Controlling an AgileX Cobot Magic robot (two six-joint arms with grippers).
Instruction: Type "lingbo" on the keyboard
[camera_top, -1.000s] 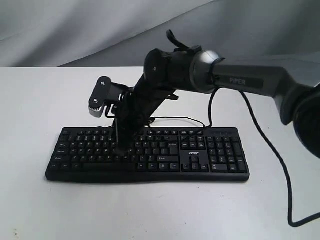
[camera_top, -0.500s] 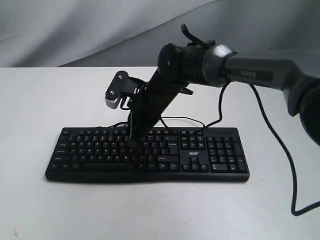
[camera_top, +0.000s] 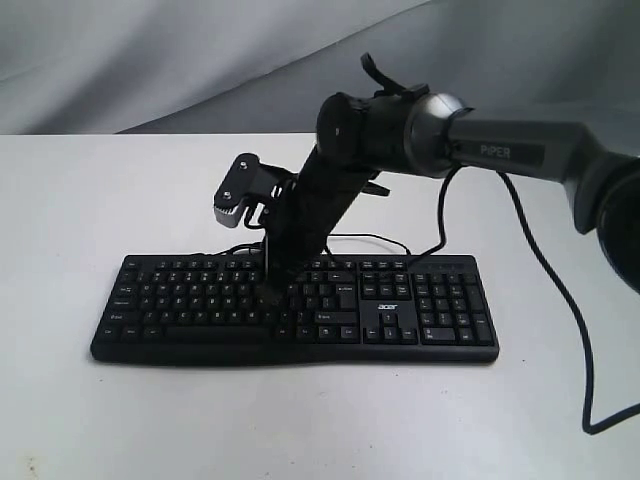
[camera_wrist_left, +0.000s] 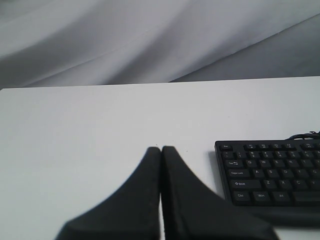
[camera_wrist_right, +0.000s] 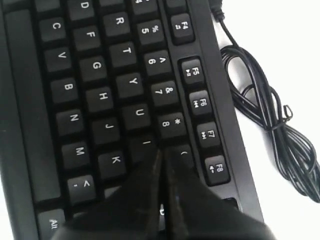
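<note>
The black keyboard (camera_top: 300, 310) with white legends lies across the middle of the white table; its left end shows in the left wrist view (camera_wrist_left: 270, 170). My right gripper (camera_top: 271, 290) reaches down from the right onto the middle key rows, fingers shut together with nothing between them. In the right wrist view the shut tips (camera_wrist_right: 162, 150) sit at the edge between the I key (camera_wrist_right: 145, 143) and the 9 key, close above or touching the keys. My left gripper (camera_wrist_left: 161, 149) is shut and empty, hovering over bare table beside the keyboard's left end.
The keyboard's thin black cable (camera_wrist_right: 265, 110) lies coiled behind the function keys. The right arm's own black cable (camera_top: 560, 330) hangs down to the table at the right. A grey cloth backdrop (camera_top: 150, 60) stands behind the table.
The right arm has shifted right along the keyboard and slightly back, moving its shut tips from the lower-left letter rows to the upper row near I.
</note>
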